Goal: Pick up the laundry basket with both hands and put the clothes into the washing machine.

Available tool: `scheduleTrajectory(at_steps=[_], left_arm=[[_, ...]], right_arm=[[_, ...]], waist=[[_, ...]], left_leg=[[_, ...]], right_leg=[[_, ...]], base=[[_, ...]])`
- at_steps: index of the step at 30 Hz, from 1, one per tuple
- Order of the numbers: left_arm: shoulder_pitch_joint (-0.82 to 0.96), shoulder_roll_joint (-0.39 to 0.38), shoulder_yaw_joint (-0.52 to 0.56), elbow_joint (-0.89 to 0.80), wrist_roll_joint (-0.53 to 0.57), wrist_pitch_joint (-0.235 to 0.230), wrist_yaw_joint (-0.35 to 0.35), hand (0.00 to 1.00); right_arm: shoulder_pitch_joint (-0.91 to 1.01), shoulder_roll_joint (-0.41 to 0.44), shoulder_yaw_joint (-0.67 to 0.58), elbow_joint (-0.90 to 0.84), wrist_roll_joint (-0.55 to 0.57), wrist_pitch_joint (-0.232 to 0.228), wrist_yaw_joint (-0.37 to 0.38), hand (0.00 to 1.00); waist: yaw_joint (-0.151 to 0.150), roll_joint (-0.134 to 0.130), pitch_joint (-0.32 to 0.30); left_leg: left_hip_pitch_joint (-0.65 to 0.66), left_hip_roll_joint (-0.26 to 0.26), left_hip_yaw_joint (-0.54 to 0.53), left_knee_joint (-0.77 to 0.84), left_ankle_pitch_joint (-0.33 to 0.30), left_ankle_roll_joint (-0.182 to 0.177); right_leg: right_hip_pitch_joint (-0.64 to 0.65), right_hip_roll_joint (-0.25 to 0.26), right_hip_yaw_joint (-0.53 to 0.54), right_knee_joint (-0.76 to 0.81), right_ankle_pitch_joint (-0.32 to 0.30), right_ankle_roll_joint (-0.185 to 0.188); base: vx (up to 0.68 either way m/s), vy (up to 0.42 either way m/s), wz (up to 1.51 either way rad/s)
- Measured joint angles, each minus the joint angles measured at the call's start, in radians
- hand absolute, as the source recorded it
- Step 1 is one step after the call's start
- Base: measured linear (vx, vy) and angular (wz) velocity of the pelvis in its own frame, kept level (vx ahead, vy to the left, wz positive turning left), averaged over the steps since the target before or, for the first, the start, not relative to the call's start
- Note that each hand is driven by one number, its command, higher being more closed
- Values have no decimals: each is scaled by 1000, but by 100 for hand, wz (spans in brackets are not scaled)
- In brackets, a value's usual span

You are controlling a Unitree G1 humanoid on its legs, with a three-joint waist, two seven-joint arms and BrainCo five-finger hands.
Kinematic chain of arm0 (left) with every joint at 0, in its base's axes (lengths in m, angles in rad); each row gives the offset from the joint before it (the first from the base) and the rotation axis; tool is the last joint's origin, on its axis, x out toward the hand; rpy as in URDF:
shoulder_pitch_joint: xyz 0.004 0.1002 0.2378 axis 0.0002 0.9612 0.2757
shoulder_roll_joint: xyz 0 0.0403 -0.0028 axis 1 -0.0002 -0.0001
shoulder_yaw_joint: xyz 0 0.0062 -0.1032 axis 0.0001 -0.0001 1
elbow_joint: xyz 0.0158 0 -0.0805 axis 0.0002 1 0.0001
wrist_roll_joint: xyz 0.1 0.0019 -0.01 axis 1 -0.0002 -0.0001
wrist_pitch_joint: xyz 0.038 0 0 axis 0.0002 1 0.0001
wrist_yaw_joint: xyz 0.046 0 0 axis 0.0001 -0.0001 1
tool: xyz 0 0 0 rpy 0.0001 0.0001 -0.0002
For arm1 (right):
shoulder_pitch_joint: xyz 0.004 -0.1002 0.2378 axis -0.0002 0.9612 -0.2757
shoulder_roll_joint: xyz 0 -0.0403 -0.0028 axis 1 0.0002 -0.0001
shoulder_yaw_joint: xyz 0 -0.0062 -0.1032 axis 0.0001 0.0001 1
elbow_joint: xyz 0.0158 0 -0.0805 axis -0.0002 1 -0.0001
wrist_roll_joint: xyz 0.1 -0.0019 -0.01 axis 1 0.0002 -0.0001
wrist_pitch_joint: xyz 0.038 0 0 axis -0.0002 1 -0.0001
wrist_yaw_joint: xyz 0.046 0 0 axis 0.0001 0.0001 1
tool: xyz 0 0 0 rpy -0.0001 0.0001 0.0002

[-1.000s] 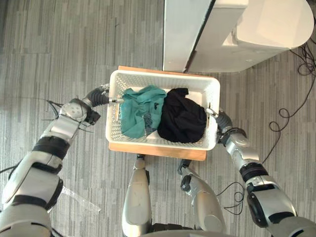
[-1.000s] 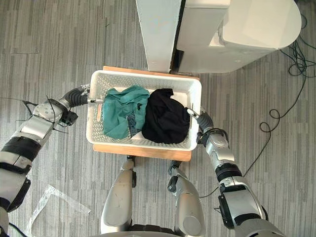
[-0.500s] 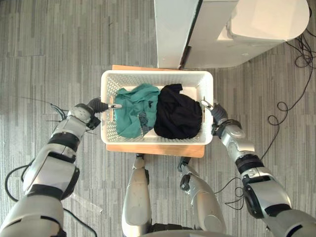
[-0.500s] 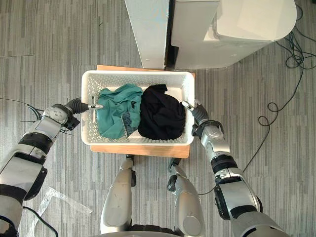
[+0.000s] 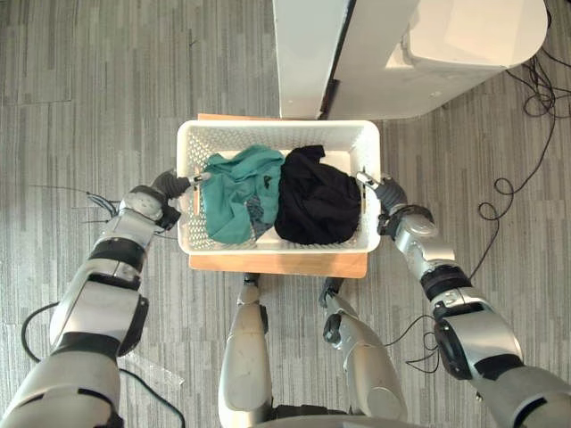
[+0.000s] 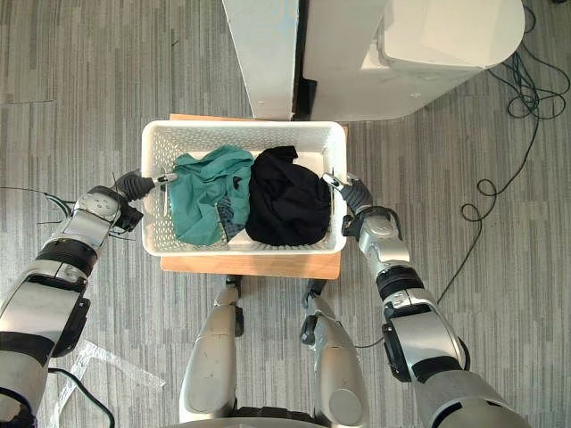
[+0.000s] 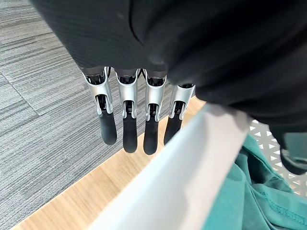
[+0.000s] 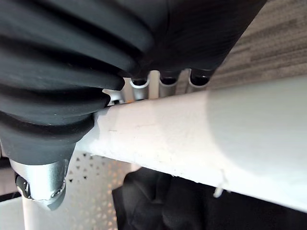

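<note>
While the white laundry basket [image 5: 268, 134] is seen above a wooden board [image 5: 277, 264], with the washing machine [image 5: 464, 36] just beyond its far rim, 2 garments are held inside it: a teal one [image 5: 232, 196] at its left end and a black one [image 5: 317, 201] at its right. The left hand [image 5: 178, 183] is placed at the basket's left rim, its fingers [image 7: 124, 129] straight and released outside the wall, the thumb inside. The right hand [image 5: 379, 187] is set astride the basket's right rim, and whether it grasps cannot be told.
</note>
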Motion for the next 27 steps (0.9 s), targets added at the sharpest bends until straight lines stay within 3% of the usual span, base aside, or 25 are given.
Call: scheduleTrajectory(at_steps=[5,12,16,17,20,21,27], left_arm=[[65,-5,11,-175,75,36,72,100],[272,-13,89,-493,268,69,93,100],[365,-82,189,-638,357,75,117,100],[410,-130,255,-720,357,75,139,100],[528,-275,402,-928,283,64,215,100],[622,-389,471,-1051,149,42,267,100],[827,-522,462,-1251,-133,-13,284,100]], right_arm=[[4,-3,-14,-45,-48,10,-54,100],[117,-8,-65,-230,-166,61,-81,100],[188,1,-102,-310,-211,74,-86,100],[221,14,-122,-355,-211,74,-92,100],[296,67,-160,-450,-205,74,-95,100],[357,106,-160,-515,-176,73,-94,100],[463,127,-207,-708,-104,45,-101,100]], waist=[[-1,-6,-2],[4,-6,-2],[9,-6,-2],[12,-5,-2],[16,-4,-1],[18,-4,-1],[19,10,-17]], left_leg=[[-6,-9,-13,-2,7,7],[-6,-16,-30,1,8,8],[21,-22,-42,1,8,8],[35,-23,-41,1,7,8],[90,-23,-40,0,-3,6],[152,-23,-39,-1,-17,4],[212,-32,-74,-22,-32,5]], right_leg=[[0,-6,-5,-3,6,0],[11,-7,-3,-10,11,-3],[42,-9,0,-15,9,-1],[54,-10,2,-15,5,2],[90,-16,8,21,-26,4],[133,-23,10,63,-62,5],[159,-52,-32,183,-154,9]], base=[[-12,-7,5],[31,-6,3],[28,-4,5],[0,0,0],[9,-7,1],[31,-20,4],[-9,-40,27]])
